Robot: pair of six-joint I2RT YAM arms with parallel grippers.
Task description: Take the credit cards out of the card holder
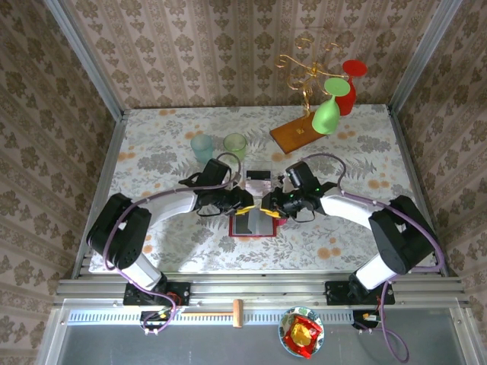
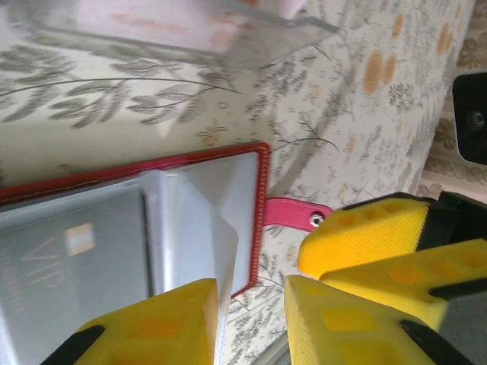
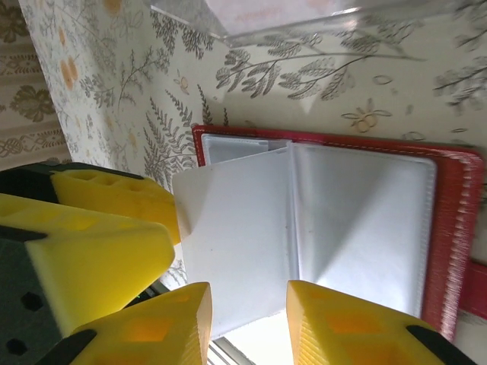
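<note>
Nearest the arm bases, both end effectors meet over the card holder (image 3: 456, 220), which lies open on the desk (image 1: 342, 236) midway between the arms. The left end effector (image 2: 251, 323) has its jaws a little apart over the holder, away from the red tab (image 2: 293, 214), and nothing is pinched between them. The right end effector (image 3: 249, 327) is likewise slightly open. A raised clear leaf (image 3: 236, 236) runs down into the gap between its fingers, but whether the pads touch it cannot be told.

A grey VIP card (image 2: 68, 258) sits inside a sleeve panel, so the extraction looks under way rather than finished. The next move probably calls for one end effector to pin the holder flat. The other would then nip the card's exposed edge and draw it straight out along the sleeve's opening.

Just beyond the holder lies a pinkish card (image 2: 152, 23), seemingly already out.
</note>
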